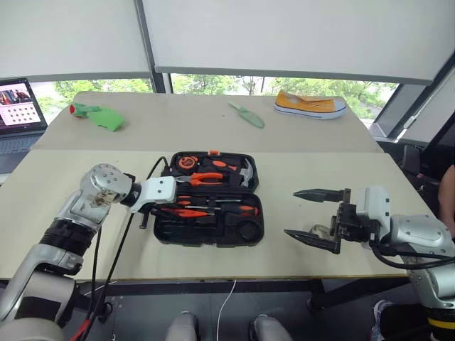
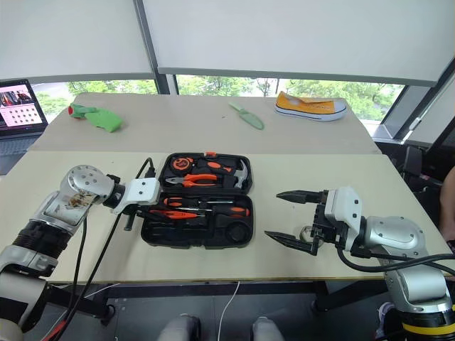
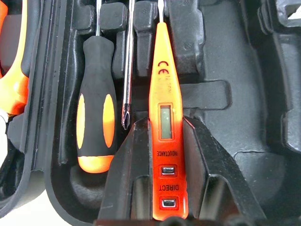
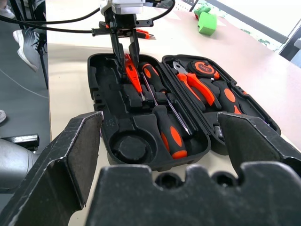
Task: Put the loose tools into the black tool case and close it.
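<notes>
Our left wrist view shows the left gripper (image 3: 162, 207) clamped on the orange tester screwdriver (image 3: 165, 127), lying in a slot of the open black tool case (image 1: 207, 197) on the tabletop (image 1: 313, 177); from the head that grip is hard to make out. Our right gripper (image 1: 318, 219) hangs wide open, holding nothing, beside the case.

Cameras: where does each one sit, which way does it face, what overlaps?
Head stereo pair: on the head, facing forward and down at the open black tool case; both arms show.
Left wrist: along the left gripper, shut on the orange tester screwdriver, inside the case.
Right wrist: along the open right gripper, facing the case.
Shared: right wrist view also sees the left gripper and tester.
</notes>
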`<state>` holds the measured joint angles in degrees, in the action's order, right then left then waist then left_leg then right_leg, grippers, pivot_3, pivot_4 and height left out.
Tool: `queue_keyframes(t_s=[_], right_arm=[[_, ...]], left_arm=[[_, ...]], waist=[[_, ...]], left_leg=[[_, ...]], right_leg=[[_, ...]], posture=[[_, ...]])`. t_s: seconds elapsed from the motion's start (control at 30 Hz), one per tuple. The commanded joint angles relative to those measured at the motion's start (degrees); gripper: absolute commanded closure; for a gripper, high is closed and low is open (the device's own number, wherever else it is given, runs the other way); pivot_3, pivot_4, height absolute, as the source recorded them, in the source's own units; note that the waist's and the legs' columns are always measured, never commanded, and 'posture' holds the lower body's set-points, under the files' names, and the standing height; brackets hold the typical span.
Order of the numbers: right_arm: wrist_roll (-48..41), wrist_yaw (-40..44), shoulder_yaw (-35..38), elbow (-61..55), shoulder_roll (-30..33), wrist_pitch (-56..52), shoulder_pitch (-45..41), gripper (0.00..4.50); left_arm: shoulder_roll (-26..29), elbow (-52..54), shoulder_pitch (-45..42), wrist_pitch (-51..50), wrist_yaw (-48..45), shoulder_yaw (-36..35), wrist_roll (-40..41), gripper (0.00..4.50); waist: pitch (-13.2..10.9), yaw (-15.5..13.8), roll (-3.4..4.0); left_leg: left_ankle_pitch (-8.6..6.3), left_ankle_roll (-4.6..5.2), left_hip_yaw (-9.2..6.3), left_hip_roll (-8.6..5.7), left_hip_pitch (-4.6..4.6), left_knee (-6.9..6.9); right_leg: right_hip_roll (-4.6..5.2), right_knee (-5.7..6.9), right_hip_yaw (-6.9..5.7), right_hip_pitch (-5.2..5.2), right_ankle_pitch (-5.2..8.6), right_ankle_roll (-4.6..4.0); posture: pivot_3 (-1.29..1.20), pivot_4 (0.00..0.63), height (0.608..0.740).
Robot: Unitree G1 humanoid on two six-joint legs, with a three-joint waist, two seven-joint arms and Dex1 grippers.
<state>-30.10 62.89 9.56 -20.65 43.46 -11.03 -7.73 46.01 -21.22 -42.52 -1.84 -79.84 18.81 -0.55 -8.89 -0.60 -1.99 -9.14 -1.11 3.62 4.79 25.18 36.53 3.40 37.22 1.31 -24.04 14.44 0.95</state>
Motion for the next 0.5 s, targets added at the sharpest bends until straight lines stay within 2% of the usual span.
queue_keyframes(t_s=[0.03,0.33,0.5], right_arm=[[-0.83,-0.27,0.81,-0.85,0.57,-0.14,-0.86,0.00],[-0.91,0.21,0.64,-0.68,0.72,-0.54,-1.24,0.00],[-0.98,0.19,0.38,-0.62,0.57,-0.84,-1.73,0.00]], left_arm=[[-1.82,-0.59,0.40,-0.72,0.17,1.24,-1.70,4.05],[-1.47,-0.94,-0.94,-0.22,0.31,3.79,-7.26,4.05],[-2.83,-0.21,-0.87,-2.13,0.98,3.97,-7.48,4.05]], waist=[[0.02,-0.15,0.03],[0.03,-0.33,0.04],[0.09,-0.35,0.14]], left_leg=[[0.00,0.00,0.00,0.00,0.00,0.03],[0.01,0.01,-0.02,-0.03,0.01,0.12],[0.02,0.03,-0.03,-0.03,-0.02,0.17]], right_leg=[[0.00,0.00,0.00,0.01,0.00,0.01],[0.00,-0.01,0.04,0.13,-0.02,0.05],[0.00,0.02,0.04,0.17,-0.03,0.07]], posture=[[0.00,0.150,0.740],[0.00,0.150,0.740],[0.00,0.150,0.740]])
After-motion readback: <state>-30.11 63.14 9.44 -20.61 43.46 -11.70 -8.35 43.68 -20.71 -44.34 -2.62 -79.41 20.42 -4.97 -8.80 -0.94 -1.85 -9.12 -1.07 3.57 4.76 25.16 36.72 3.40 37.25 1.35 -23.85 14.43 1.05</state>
